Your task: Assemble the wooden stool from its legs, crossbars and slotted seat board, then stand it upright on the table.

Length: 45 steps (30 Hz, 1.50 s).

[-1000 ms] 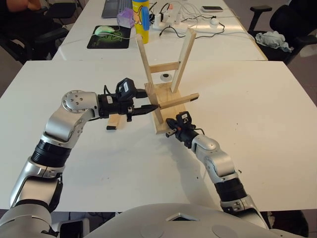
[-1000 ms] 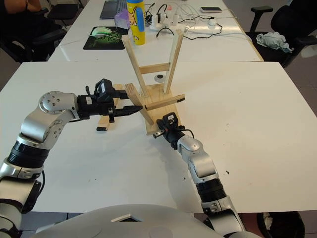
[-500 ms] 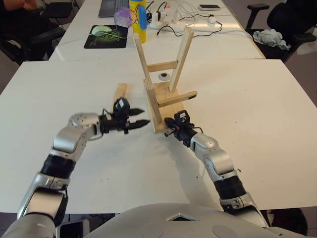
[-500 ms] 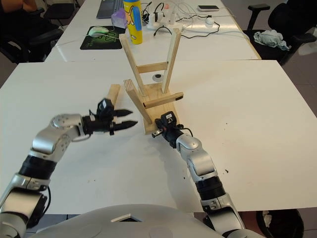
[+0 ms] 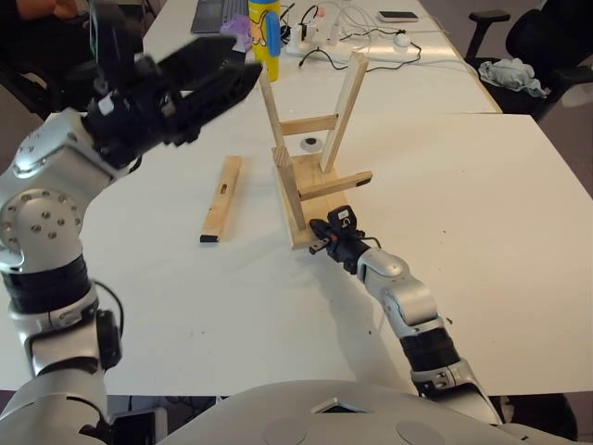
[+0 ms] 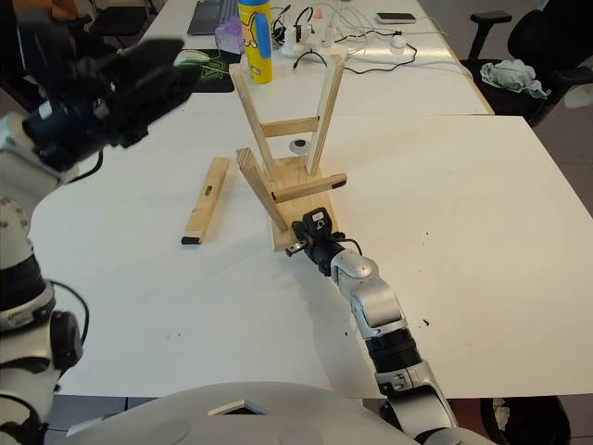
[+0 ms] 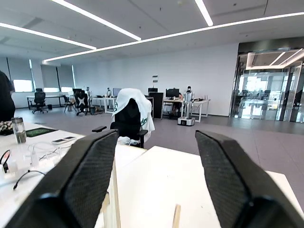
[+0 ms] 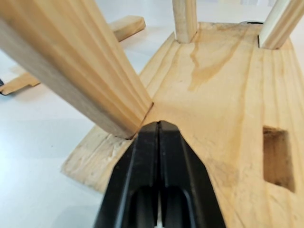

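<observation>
- Stool (image 5: 310,158), part-built, sits upside down mid-table (image 5: 482,232). The seat board (image 5: 313,178) lies flat. Two legs stand at its 12 o'clock end, joined by a crossbar (image 5: 306,125).
- Left gripper (image 7: 156,142) was down at the stool's 9 o'clock side a second ago. It has now lifted high and clear toward 10 o'clock, fingers spread wide and holding nothing.
- Third leg (image 5: 289,190) leans tilted at the board's 7 o'clock corner with nothing gripping it, so judged not fully seated.
- Loose leg (image 5: 221,197) lies flat on the table at 9 o'clock of the stool, well apart from it, same place as before.
- Right gripper (image 8: 158,124) unchanged: fingers pressed together, empty, tips on the board at the tilted leg's foot.
- One slot (image 8: 278,156) is open. Judgement: left arm reset, fetch the loose leg next.
</observation>
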Available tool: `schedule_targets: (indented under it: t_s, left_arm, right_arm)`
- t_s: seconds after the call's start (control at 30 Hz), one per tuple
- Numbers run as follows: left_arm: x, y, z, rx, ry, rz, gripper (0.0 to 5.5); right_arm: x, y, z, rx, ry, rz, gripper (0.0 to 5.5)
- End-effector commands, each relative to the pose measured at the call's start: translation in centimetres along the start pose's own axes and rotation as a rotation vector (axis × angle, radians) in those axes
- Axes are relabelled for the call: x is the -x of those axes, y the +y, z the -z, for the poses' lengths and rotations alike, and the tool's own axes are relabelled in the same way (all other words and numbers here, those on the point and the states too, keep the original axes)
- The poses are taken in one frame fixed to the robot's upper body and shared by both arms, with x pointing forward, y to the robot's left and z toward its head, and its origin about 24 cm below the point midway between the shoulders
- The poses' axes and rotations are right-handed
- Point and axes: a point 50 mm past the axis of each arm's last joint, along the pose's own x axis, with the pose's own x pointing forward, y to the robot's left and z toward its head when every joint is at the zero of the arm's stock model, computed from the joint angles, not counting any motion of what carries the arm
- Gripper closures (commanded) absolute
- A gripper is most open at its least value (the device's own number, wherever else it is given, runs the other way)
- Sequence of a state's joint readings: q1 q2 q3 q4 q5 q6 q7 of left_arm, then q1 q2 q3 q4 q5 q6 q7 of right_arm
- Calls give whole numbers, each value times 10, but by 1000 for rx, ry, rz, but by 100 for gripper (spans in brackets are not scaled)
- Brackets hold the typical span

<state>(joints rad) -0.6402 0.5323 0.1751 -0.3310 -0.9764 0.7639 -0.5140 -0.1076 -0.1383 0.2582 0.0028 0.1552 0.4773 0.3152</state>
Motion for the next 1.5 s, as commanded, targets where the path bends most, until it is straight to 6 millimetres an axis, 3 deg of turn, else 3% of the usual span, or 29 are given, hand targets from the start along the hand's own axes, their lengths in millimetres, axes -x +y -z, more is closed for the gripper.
schedule_targets:
  t_s: [0.03, 0.17, 0.33, 0.43, 0.5, 0.57, 0.63, 0.7, 0.77, 0.87, 0.97, 1.07, 1.13, 1.27, 1.33, 1.4, 1.5]
  left_arm:
    - [-37, -19, 22, 29, 57, 51, 321]
    - [-50, -26, 28, -1, 66, 74, 379]
    - [-56, -26, -22, -19, -135, 90, 453]
    - [-54, -24, -21, 43, -139, 95, 499]
    - [-55, -24, 8, 46, 5, 83, 528]
    - [-53, -26, 60, 67, 218, 68, 549]
    - [-38, -25, 117, 36, 464, 24, 549]
    - [-28, -22, 140, 5, 550, -10, 549]
    - [-32, -17, 131, -13, 482, -32, 549]
    - [-50, -10, 79, -44, 164, -68, 549]
    - [-57, -18, 33, -51, -62, -23, 549]
    - [-59, -23, 7, -13, -175, -12, 549]
    - [-60, -20, 24, -56, -48, -46, 549]
    - [-45, -18, 105, -105, 408, -106, 549]
    - [-33, -18, 130, -134, 534, -121, 549]
    - [-30, -12, 127, -163, 475, -180, 549]
    - [-38, 5, 74, -225, 124, -377, 549]
  right_arm:
    - [8, -5, 65, -61, 305, 40, 550]
    - [6, -4, 65, -57, 308, 32, 550]
    - [7, -3, 68, -60, 312, 28, 550]
    - [7, -2, 69, -63, 313, 29, 550]
    - [8, -1, 70, -64, 314, 27, 550]
    - [8, 0, 69, -64, 314, 25, 550]
    - [6, 1, 69, -60, 316, 14, 550]
    - [6, 3, 68, -56, 319, 6, 550]
    - [6, 3, 68, -54, 320, 3, 550]
    - [7, 2, 70, -57, 322, 10, 550]
    - [8, 2, 71, -60, 326, 12, 550]
    - [9, 1, 72, -61, 329, 13, 550]
    - [10, 1, 72, -62, 330, 14, 550]
    - [10, 2, 71, -61, 329, 11, 550]
    - [10, 3, 71, -60, 329, 9, 550]
    - [9, 3, 70, -55, 329, 4, 550]
    - [10, 2, 70, -57, 327, 7, 550]
